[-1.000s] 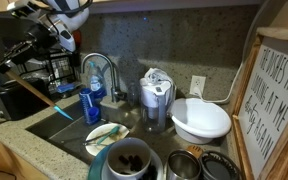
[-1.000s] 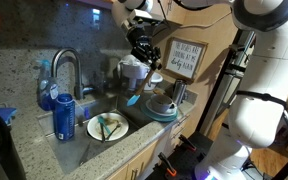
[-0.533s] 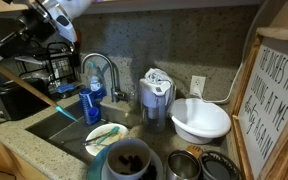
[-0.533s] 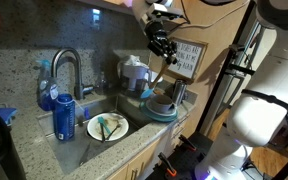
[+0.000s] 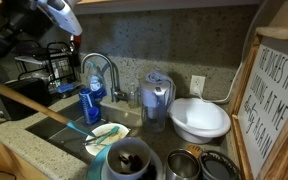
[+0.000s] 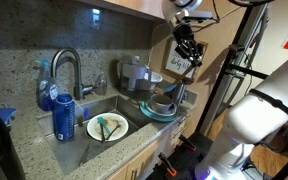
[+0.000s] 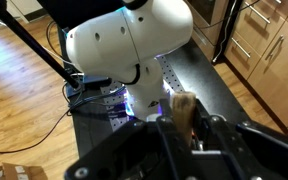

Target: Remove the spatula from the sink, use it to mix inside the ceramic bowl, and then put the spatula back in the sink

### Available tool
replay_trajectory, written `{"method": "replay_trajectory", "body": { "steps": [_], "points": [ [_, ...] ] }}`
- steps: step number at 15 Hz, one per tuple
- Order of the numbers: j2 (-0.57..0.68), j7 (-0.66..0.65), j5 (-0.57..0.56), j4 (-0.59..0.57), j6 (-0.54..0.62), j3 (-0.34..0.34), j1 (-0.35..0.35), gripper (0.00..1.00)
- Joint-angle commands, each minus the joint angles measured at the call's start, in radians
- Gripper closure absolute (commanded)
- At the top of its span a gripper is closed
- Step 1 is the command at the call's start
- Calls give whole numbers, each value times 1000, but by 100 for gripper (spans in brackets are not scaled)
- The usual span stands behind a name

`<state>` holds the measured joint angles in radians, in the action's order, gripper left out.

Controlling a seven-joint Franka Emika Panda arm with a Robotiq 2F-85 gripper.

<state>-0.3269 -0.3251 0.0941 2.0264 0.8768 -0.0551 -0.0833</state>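
My gripper (image 6: 190,48) is shut on the upper end of the spatula; in the wrist view the light-wood handle tip (image 7: 183,106) sticks out between the closed jaws (image 7: 184,128). In an exterior view the long handle (image 5: 34,105) slants down from the left edge, and the teal head (image 5: 91,130) hangs over the sink (image 5: 69,122) beside a white plate. The ceramic bowl (image 5: 130,160) sits on a plate at the front; it also shows in an exterior view (image 6: 164,107), below my gripper.
A white plate (image 5: 106,137) with scraps lies in the sink (image 6: 94,110) under the chrome faucet (image 5: 104,68). A blue soap bottle (image 5: 92,95), a water filter jug (image 5: 156,98), a white bowl (image 5: 200,120), metal tins (image 5: 187,165) and a framed sign (image 5: 279,100) stand around. A blue can (image 6: 64,118) stands in the sink.
My arm has swung away from the faucet towards the bowl side, carrying the spatula. The teal head has moved from the sink's back towards the plate.
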Motion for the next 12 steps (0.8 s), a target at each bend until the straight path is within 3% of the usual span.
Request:
{"method": "replay_trajectory", "body": {
  "steps": [1,7,12],
  "points": [
    [-55,57,-79,60,96,-16,-38,90],
    [13,100,-90,101,367,-59,-60,89],
    [122,121,-74,90,500,-87,-67,89]
  ]
}}
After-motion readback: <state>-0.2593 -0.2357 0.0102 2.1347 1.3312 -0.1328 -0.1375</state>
